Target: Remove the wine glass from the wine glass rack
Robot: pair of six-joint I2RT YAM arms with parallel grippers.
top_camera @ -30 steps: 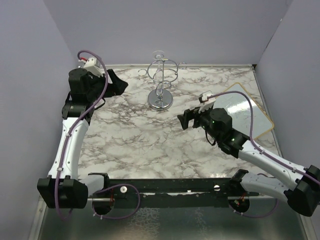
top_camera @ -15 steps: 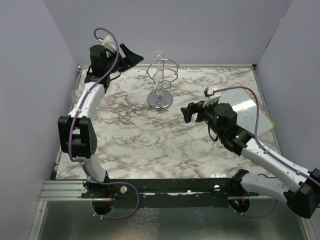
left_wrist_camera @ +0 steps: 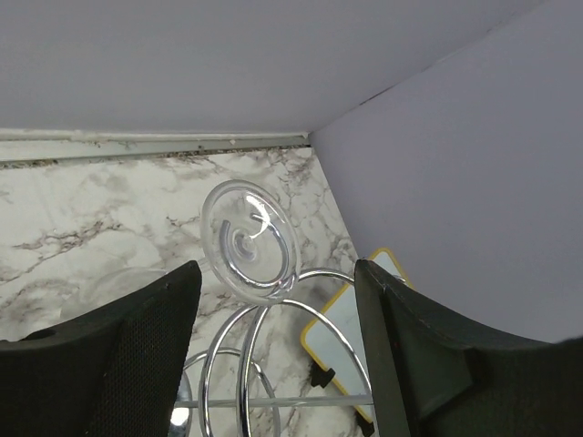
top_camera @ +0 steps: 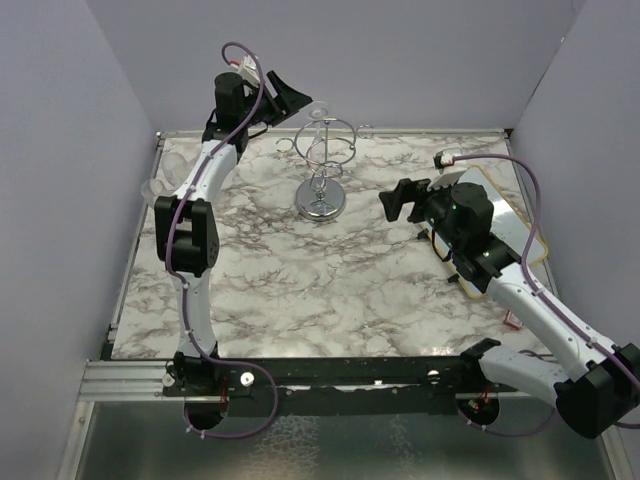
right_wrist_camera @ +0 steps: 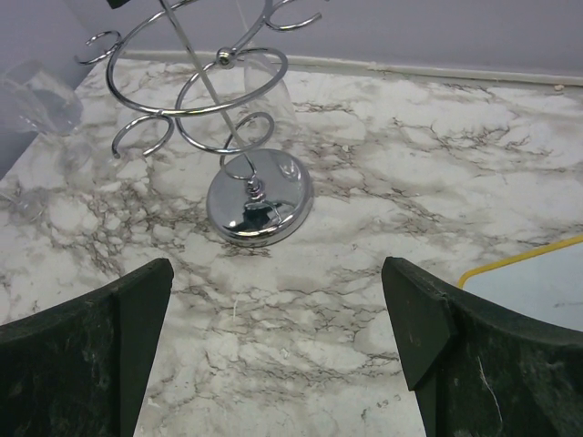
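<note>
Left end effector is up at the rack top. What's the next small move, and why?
Probably ease the left end effector forward until its open fingers bracket the foot of the glass, before closing. In the left wrist view the foot sits centred between the fingers but beyond their tips, and the glass hangs from the rack.

Open counter (top_camera: 300, 290) lies in front of the wine glass rack (top_camera: 323, 160); the back wall (top_camera: 400, 60) crowds close behind it (a loose glass (right_wrist_camera: 41, 100) stands off to its left).

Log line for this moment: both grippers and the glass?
left gripper: open, near foot of wine glass, not gripping | right gripper: open, facing base of wine glass rack | wine glass: hanging on rack
</note>
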